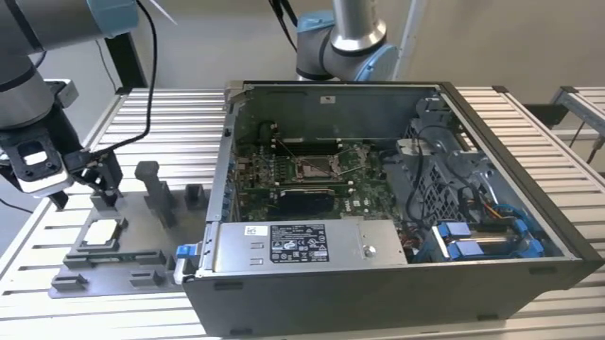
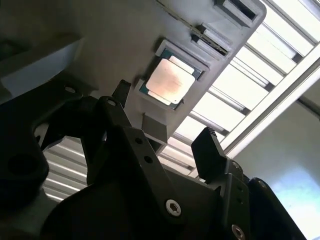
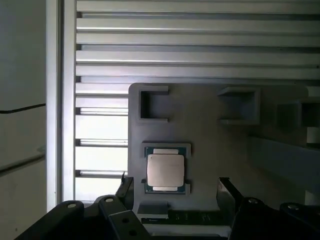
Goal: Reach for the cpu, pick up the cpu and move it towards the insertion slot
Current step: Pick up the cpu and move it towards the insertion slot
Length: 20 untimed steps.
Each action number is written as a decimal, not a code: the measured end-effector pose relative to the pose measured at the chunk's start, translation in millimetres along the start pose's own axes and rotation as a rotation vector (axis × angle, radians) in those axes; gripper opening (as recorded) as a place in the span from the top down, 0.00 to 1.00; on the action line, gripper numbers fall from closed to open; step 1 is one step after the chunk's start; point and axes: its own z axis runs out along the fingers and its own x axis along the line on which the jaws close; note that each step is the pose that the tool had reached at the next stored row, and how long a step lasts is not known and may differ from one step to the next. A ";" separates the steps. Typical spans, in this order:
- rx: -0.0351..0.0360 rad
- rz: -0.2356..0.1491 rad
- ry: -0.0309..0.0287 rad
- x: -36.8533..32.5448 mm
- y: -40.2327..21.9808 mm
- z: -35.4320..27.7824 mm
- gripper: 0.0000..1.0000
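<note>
Gripper (image 3: 175,184) is open: jaws wide apart, nothing held, and as far as I can see touching nothing. In both wrist views the two black fingers (image 3: 226,189) stand either side of the cpu (image 3: 165,172), with a clear gap on each side. The spread is well wider than the chip.

Key relation: the cpu lies straight ahead of the gripper, roughly centred between the fingertips. The exterior view puts the gripper above the chip and apart from it, so my read is that it's not yet at grasp height. The chip is slightly rectangular, so there's a long axis to align to. Its edges run parallel to the fixture's edges. In the first wrist view the finger line looks square to one pair of opposite edges. The second wrist view (image 2: 170,80) sees the chip at a skew, but that looks like camera angle, not misalignment.

The cpu sits flat, pale metal face up with a thin green border, in a shallow square recess of the grey plastic fixture (image 3: 200,130). The fixture lies on the slatted metal table (image 3: 200,50).

Farther out in the exterior view, the open computer case (image 1: 378,290) stands to the exterior view's right of the fixture. The insertion slot (image 1: 315,168) is inside it on the green board (image 1: 364,185), well apart from the gripper. I can't tell whether the slot's frame is up or down.

Judgement: this is the reach phase, and the pick is not made.
</note>
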 end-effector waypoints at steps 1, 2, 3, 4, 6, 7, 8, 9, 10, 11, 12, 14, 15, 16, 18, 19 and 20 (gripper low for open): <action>0.0001 0.000 0.0001 0.0 -0.8 1.7 0.00; 0.0002 0.000 0.0002 0.0 -1.9 3.5 0.00; 0.0001 0.000 0.0001 0.0 -2.9 5.4 0.00; 0.0000 0.000 0.0000 0.0 -3.6 7.1 0.00; 0.0000 0.000 -0.0001 0.0 -4.5 10.1 0.00; 0.0000 0.000 0.0000 0.0 -4.9 11.7 0.00; 0.0000 0.000 0.0000 0.0 -5.2 13.2 0.00; 0.0000 0.000 -0.0001 0.0 -5.4 14.5 0.00; 0.0001 0.000 0.0000 0.0 -5.4 14.5 0.00; 0.0001 0.000 0.0000 0.0 -5.4 14.6 0.00; 0.0002 0.000 0.0000 0.0 -5.4 14.5 0.00; 0.0002 0.000 0.0001 0.0 -5.4 14.7 0.00; -0.0001 0.000 -0.0003 -0.1 -5.4 15.5 0.00; -0.0001 0.000 -0.0003 -0.1 -5.5 16.7 0.00; 0.0000 0.000 -0.0001 0.0 -5.6 19.5 0.00; -0.0001 0.000 -0.0003 0.0 -5.7 21.0 0.00; 0.0001 0.000 -0.0001 0.0 -5.8 22.2 0.00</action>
